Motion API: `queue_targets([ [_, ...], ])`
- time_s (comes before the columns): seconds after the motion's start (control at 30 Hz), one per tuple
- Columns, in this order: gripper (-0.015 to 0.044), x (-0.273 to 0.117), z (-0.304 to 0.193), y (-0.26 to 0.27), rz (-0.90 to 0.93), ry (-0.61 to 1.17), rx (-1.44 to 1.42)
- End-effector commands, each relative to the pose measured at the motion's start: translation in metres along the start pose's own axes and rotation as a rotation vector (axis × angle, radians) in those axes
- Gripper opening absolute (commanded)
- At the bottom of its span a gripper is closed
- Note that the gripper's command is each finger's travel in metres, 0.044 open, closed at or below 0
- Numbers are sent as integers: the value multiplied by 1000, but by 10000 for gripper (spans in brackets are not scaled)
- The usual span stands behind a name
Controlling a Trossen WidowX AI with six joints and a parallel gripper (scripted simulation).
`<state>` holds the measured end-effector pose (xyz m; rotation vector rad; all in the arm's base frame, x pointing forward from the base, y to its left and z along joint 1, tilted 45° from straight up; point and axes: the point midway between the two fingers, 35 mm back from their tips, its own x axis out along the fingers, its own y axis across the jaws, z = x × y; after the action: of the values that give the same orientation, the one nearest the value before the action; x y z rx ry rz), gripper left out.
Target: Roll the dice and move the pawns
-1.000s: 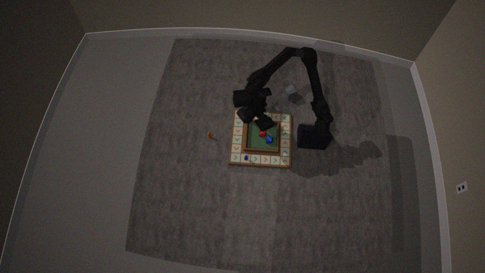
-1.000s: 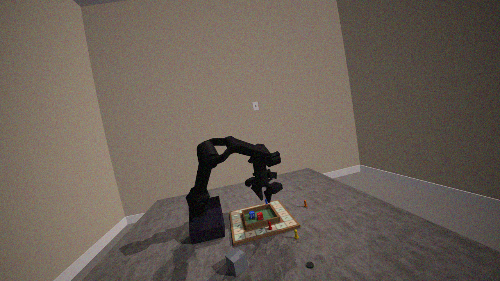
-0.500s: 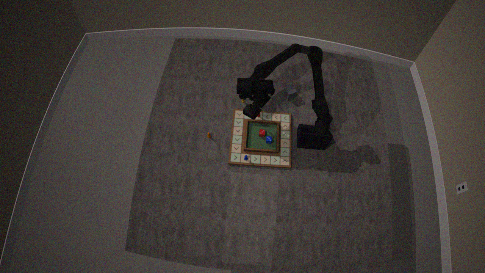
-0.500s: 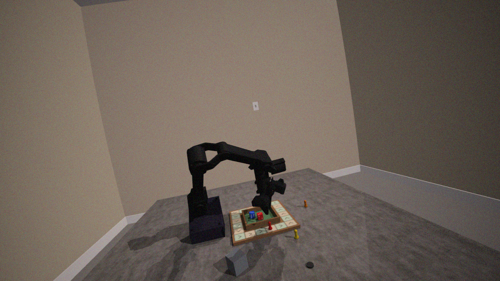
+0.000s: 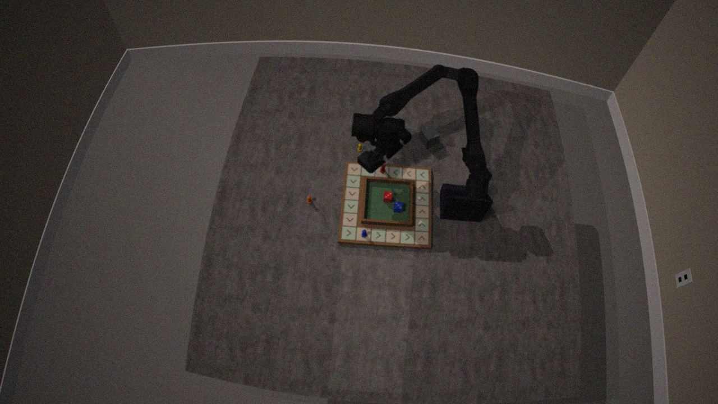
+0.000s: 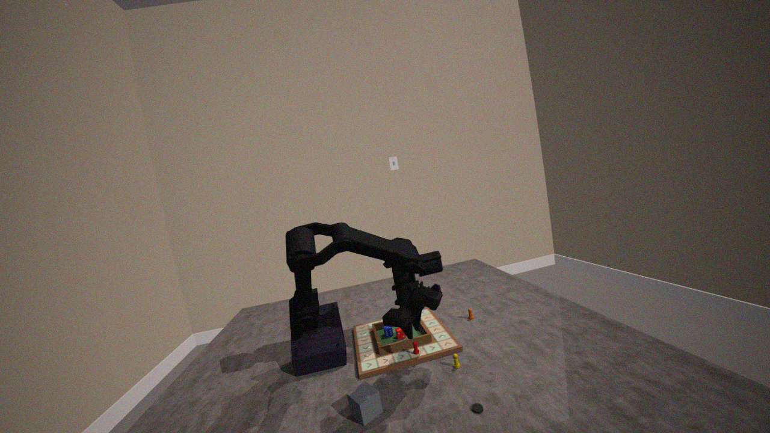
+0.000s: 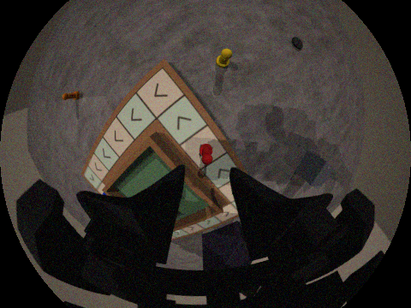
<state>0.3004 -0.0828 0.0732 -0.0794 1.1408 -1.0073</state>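
Observation:
My gripper [image 6: 413, 331] [image 7: 208, 170] is partly open and empty, tilted, with its fingertips close above and beside the red pawn [image 5: 382, 169] [image 6: 415, 348] [image 7: 206, 153]. The pawn stands on the third square from the left in the top row in the top view. The blue pawn [image 5: 364, 233] stands on the second square from the left in the bottom row. The red die [image 5: 387, 197] [image 6: 400, 334] and blue die [image 5: 397, 206] [image 6: 387, 331] lie in the tray [image 5: 386, 222]. Their pips are too small to count surely. Fingers hide both dice in the wrist view.
A yellow pawn [image 5: 359, 147] [image 6: 456, 361] [image 7: 223, 59] stands just outside the board [image 5: 385, 245], near the gripper. An orange pawn [image 5: 309, 199] [image 6: 470, 314] [image 7: 71, 96] is farther left in the top view. A grey block [image 6: 364, 403] and a dark disc [image 6: 477, 408] [image 7: 297, 43] lie off the board.

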Motion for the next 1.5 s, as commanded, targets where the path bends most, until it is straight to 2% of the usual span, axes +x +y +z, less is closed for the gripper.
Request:
queue_targets([
  [0.0,200,6,-1,-1,-6,-1,-6],
  [0.9,200,46,-2,-2,-8,-2,-6],
  [1.07,69,46,-2,-2,-8,-2,-6],
  [1.47,0,45,-1,-1,-7,-2,-6],
])
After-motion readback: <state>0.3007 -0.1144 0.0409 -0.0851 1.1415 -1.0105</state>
